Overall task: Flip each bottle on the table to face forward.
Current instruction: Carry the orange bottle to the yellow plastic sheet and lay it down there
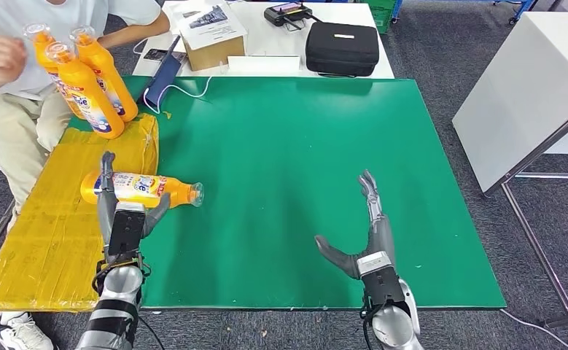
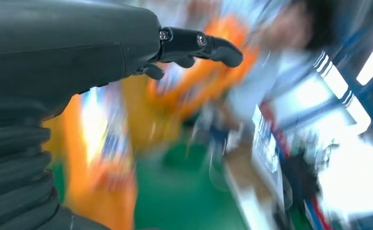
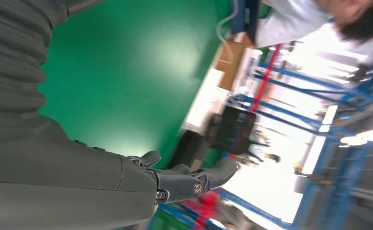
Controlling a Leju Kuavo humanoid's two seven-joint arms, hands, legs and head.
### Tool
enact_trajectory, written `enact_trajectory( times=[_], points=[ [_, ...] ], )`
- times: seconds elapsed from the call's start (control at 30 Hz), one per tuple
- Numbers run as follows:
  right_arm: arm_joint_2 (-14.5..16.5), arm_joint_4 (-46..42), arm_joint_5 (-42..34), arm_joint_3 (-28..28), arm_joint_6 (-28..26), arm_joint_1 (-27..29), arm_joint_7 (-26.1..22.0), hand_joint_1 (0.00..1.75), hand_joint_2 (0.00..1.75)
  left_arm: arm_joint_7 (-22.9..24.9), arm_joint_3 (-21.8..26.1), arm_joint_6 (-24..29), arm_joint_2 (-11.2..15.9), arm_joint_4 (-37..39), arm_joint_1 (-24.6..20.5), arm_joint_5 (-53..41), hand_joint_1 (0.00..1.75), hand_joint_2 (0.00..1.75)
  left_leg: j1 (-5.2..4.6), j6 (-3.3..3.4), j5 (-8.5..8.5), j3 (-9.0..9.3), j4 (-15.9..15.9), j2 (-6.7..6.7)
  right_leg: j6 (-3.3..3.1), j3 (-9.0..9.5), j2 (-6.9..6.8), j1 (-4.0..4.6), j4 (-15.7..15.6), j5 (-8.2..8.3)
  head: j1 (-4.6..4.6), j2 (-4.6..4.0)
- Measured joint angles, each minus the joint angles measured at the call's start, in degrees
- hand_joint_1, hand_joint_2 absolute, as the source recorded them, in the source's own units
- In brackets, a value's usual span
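An orange bottle (image 1: 138, 189) lies on its side at the left of the green table (image 1: 288, 182), cap pointing right, label up. My left hand (image 1: 124, 211) is just in front of it, fingers spread and well above the table, holding nothing. The left wrist view shows the blurred orange bottle (image 2: 96, 158) beyond my left hand (image 2: 127, 52). Three more orange bottles (image 1: 84, 76) stand upright near a person (image 1: 18, 65) at the far left. My right hand (image 1: 364, 233) hovers open over the table's front right, and its fingers (image 3: 189, 179) hold nothing in the right wrist view.
A yellow sheet (image 1: 62, 226) covers the table's left edge. Behind the green table stand a cardboard box (image 1: 211, 36), a black case (image 1: 341, 47), a controller (image 1: 286, 13) and a white cable (image 1: 182, 91). A white table (image 1: 528, 87) stands to the right.
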Motion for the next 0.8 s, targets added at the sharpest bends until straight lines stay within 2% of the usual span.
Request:
enact_trajectory(
  times=[0.13,0.47,0.6,0.8],
  points=[
    [0.7,-0.05,-1.66,-3.46,2.79,2.68,1.33,0.0,1.75,4.21,-5.86,-12.38,1.12,-5.49,5.55,11.53,0.0,1.75,-0.04,0.02,-0.1,-0.04,0.0,0.0,0.02,-0.03,0.01,-0.03,-0.02,-0.05,0.01,0.0],
    [1.9,-0.27,-3.52,-7.8,4.03,5.23,2.05,0.0,1.75,5.74,-10.81,-26.84,2.77,-8.73,12.44,23.01,0.0,1.75,-0.01,-0.04,-0.15,0.02,-0.01,0.01,0.07,-0.01,0.02,-0.01,-0.02,-0.12,0.0,0.0],
    [2.21,0.05,-3.6,-8.3,4.36,5.22,2.08,0.0,1.75,5.55,-11.64,-30.81,3.76,-8.75,13.56,23.96,0.0,1.75,-0.01,-0.04,-0.15,0.02,-0.01,0.0,0.07,0.0,0.02,-0.01,-0.02,-0.13,0.0,0.0],
    [2.53,0.45,-3.69,-8.36,5.6,5.26,2.03,0.0,1.75,5.51,-11.68,-32.71,4.33,-9.46,14.56,24.62,0.0,1.75,-0.01,-0.04,-0.15,0.02,-0.01,-0.02,0.08,0.0,0.01,-0.02,-0.02,-0.14,0.0,0.0]
  ],
)
